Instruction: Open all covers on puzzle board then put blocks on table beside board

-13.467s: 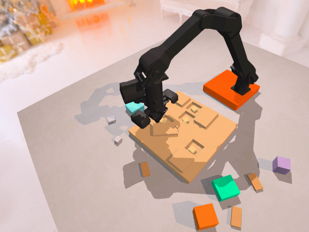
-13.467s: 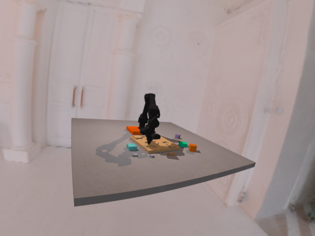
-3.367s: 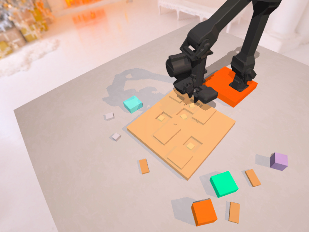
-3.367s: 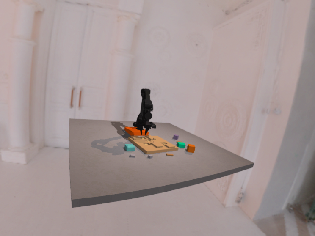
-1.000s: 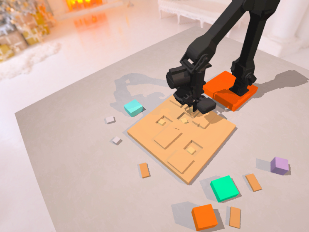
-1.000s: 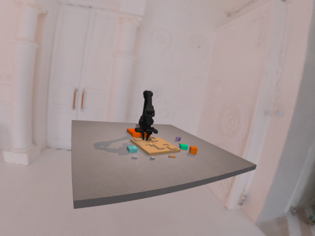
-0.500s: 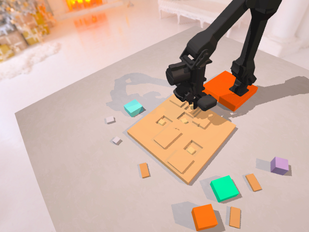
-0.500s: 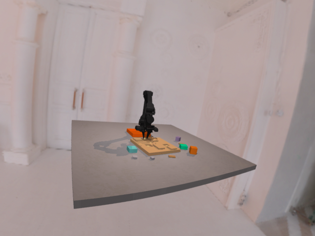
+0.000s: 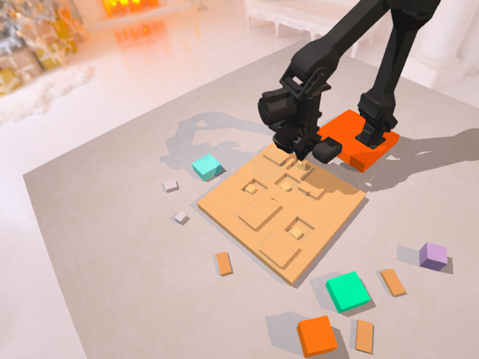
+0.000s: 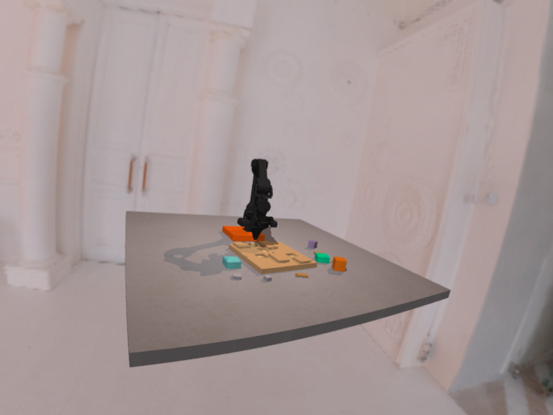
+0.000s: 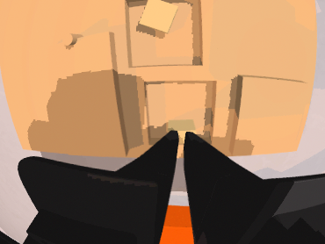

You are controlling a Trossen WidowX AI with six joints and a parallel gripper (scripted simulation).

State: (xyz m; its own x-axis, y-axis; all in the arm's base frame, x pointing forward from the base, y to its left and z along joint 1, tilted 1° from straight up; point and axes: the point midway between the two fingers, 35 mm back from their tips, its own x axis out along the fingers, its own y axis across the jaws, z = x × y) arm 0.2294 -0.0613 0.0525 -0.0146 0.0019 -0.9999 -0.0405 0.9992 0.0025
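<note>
The tan puzzle board [image 9: 224,204] [image 10: 285,264] [image 11: 257,47] lies in the middle of the table. Several of its wells stand uncovered, with their covers [image 9: 259,212] [image 9: 279,250] slid aside. Small tan blocks sit in the wells [image 9: 250,188] [image 9: 285,186] [image 9: 296,232]. My gripper [image 9: 300,156] [image 10: 256,238] [image 11: 180,139] is down at the well at the board's far edge. Its fingers are shut to a thin slit. A small tan block [image 9: 302,165] [image 11: 184,125] lies in that well, just past the fingertips and wider than the slit. Another block [image 11: 158,16] shows in the well beyond.
The arm's base stands on an orange slab [image 9: 347,131] behind the board. Around the board lie a cyan block [image 9: 206,166], two small grey blocks [image 9: 170,185] [image 9: 180,217], flat tan pieces [image 9: 223,263] [image 9: 392,282] [image 9: 364,336], a green block [image 9: 347,291], an orange block [image 9: 316,335] and a purple block [image 9: 433,255].
</note>
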